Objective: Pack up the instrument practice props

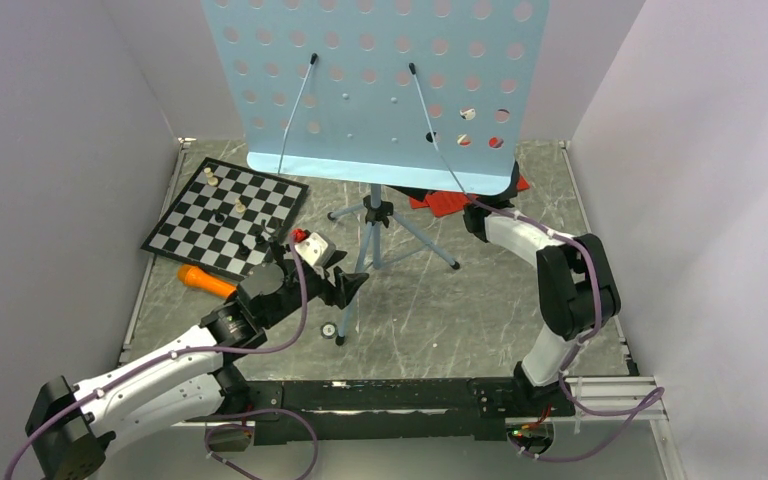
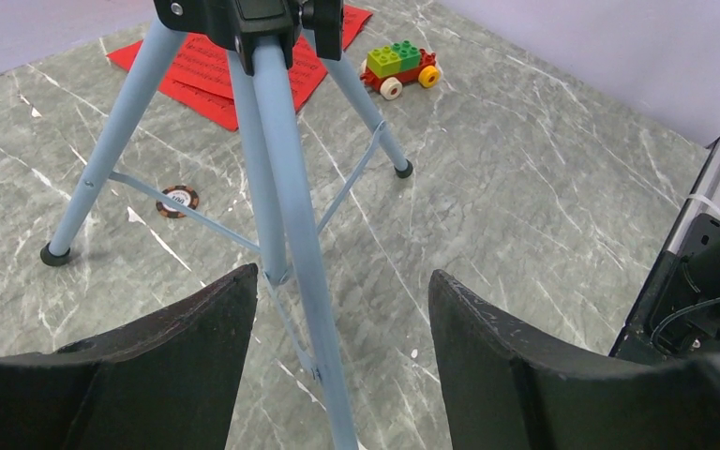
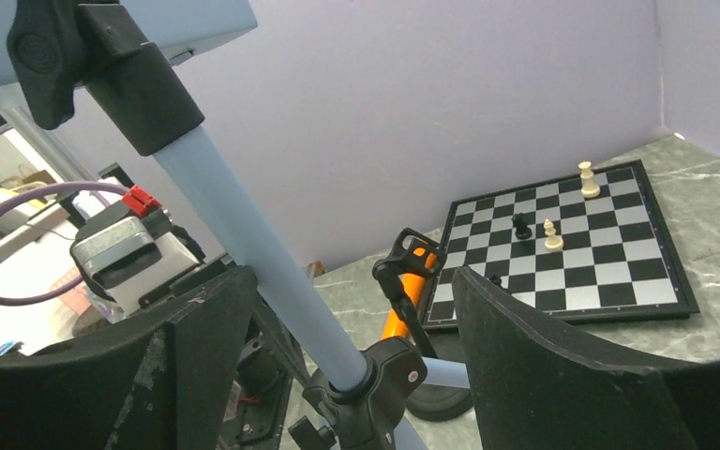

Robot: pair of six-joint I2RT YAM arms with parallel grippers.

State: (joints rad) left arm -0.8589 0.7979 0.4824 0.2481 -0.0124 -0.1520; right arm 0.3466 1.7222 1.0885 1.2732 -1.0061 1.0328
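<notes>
Left claw (image 2: 342, 291) is spread wide, straddling the front leg (image 2: 286, 187) of the blue music stand (image 1: 380, 90) well above the table (image 1: 500, 310), pinching nothing. The right claw (image 3: 349, 281) is likewise spread, its jaws either side of the stand's pole (image 3: 244, 234), just under the black clamp (image 3: 127, 84). The stand is upright mid-table, legs splayed and desk raised. Red music sheets (image 1: 450, 203) lie flat toward the far edge, behind the stand. An orange microphone (image 1: 208, 282) lies near the left edge, just beside the chessboard (image 1: 225, 215), with the black mic stand (image 3: 439, 401) close by. Judgement: packing has barely begun. No prop is folded, gathered or stowed, and no case shows. Collapsing the stand appears to be the step in hand.
</notes>
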